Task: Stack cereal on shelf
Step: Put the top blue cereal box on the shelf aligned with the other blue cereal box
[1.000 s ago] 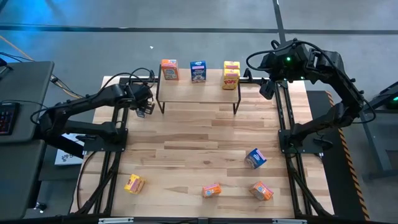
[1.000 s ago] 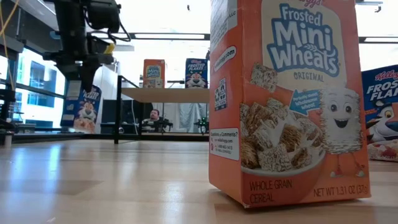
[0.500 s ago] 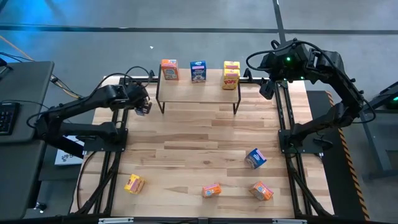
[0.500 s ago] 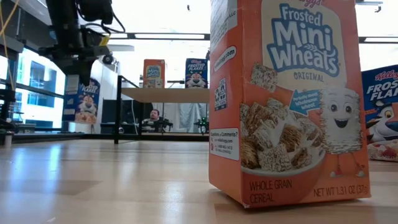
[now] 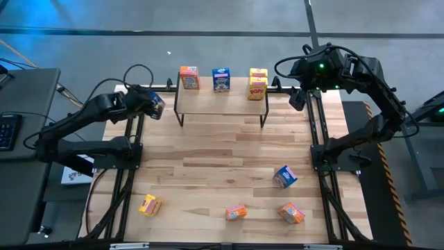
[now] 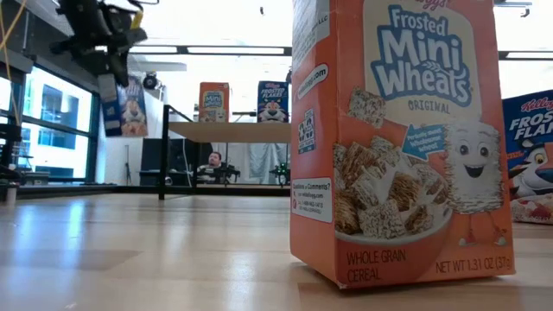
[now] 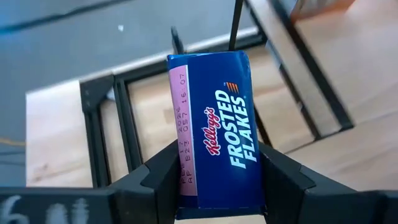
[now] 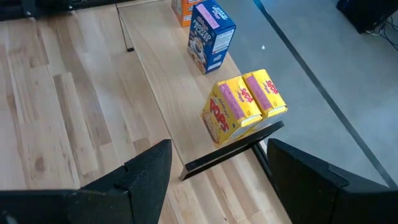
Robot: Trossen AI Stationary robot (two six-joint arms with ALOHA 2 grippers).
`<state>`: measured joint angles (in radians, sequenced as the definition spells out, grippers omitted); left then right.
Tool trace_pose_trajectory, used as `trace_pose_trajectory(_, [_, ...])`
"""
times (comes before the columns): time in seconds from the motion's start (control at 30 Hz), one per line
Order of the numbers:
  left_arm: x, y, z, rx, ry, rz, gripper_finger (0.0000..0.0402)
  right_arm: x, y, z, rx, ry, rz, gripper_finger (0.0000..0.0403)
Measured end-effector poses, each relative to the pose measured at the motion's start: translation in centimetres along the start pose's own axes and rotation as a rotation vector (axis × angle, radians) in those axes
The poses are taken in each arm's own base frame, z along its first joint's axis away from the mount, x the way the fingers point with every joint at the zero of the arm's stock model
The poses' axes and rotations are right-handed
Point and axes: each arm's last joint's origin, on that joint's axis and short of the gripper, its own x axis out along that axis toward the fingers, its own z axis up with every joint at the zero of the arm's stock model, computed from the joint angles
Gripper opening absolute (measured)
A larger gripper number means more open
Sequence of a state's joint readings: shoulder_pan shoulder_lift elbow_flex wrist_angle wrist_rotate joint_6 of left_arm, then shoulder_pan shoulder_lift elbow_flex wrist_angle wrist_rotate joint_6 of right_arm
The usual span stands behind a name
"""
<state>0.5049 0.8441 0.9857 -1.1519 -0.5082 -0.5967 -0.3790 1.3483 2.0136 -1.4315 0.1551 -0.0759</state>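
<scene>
One blue box in the left hand [image 7: 217, 205]
It grips Kellogg's Frosted Flakes [image 7: 214, 130]; a Frosted Mini Wheats box [image 6: 397, 138] stands close; right hand [image 8: 211, 180] is wide, holding nothing.

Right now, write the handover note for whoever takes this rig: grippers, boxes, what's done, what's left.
Left gripper: shut on a blue Frosted Flakes box, held in the air left of the shelf.
Right gripper: open, empty, waiting beside the shelf's right end.
Done: on the shelf, an orange box, a blue box, and two yellow Pops boxes one behind the other.
Left: place the held box; then fetch from the table's near end the yellow box, two orange boxes and the blue one.
</scene>
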Motion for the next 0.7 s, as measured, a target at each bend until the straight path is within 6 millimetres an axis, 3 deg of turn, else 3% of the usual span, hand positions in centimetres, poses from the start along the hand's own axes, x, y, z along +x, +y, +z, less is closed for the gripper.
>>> trace_pose_trajectory(0.33, [-3.2, 0.7, 2.5, 0.016, -0.151, -0.002, 0.0163, 0.0, 0.0, 0.1, 0.003, -0.011, -0.001, 0.0257])
trace_pose_trajectory(0.7, [-4.5, -0.4, 5.0, 0.093, -0.289, -0.163, 0.0163, 0.0, 0.0, 0.4, 0.006, -0.041, -0.003, 0.0257])
